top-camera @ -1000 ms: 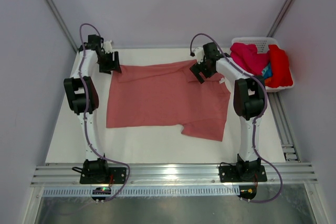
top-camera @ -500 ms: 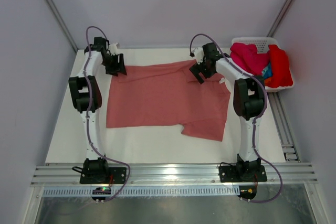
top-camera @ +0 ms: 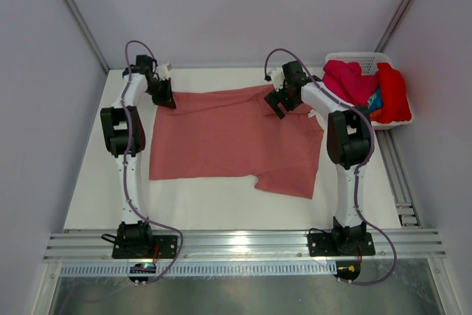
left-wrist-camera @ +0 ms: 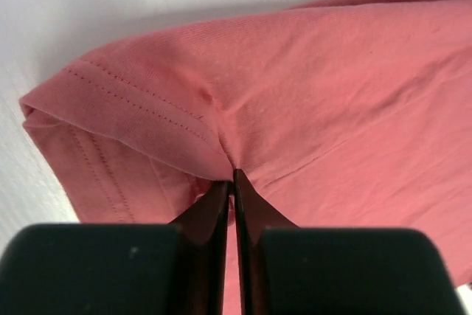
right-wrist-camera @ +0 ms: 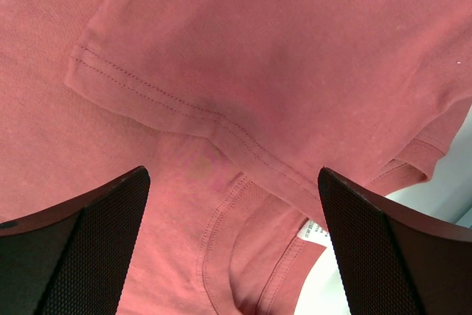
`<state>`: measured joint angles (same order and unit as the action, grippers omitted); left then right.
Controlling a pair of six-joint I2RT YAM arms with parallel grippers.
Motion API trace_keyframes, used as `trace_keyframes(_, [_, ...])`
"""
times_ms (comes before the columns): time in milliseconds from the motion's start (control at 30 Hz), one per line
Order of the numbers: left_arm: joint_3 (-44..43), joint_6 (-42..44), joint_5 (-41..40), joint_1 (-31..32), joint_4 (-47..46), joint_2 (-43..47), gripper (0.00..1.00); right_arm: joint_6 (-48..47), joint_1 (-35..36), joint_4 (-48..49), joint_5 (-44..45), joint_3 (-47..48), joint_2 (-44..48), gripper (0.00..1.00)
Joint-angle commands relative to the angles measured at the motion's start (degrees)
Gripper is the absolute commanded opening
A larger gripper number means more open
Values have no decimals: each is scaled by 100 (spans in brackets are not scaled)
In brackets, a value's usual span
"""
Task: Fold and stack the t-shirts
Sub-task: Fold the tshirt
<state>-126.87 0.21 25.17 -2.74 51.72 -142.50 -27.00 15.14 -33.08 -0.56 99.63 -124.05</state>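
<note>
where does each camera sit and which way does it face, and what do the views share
Top external: above and behind the arm bases, looking down at the table; both arms show whole, the salmon t-shirt spread between them, the basket far right.
Left wrist: on the left arm, looking along the left gripper, shut on the shirt's hemmed corner.
Right wrist: on the right arm, looking down past the open right gripper at a stitched hem and the neck label.
Shared: all three show the salmon t-shirt.
</note>
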Motion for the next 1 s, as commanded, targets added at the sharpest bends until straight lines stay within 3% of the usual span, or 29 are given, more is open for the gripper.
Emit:
trace_keyframes(0, [-224, 32, 173, 11, -49, 46, 0, 81, 68, 47, 29, 21, 39, 99])
trace_keyframes(967, [22, 128, 181, -200, 294, 1180, 0, 37, 77, 82, 29, -155, 162, 99])
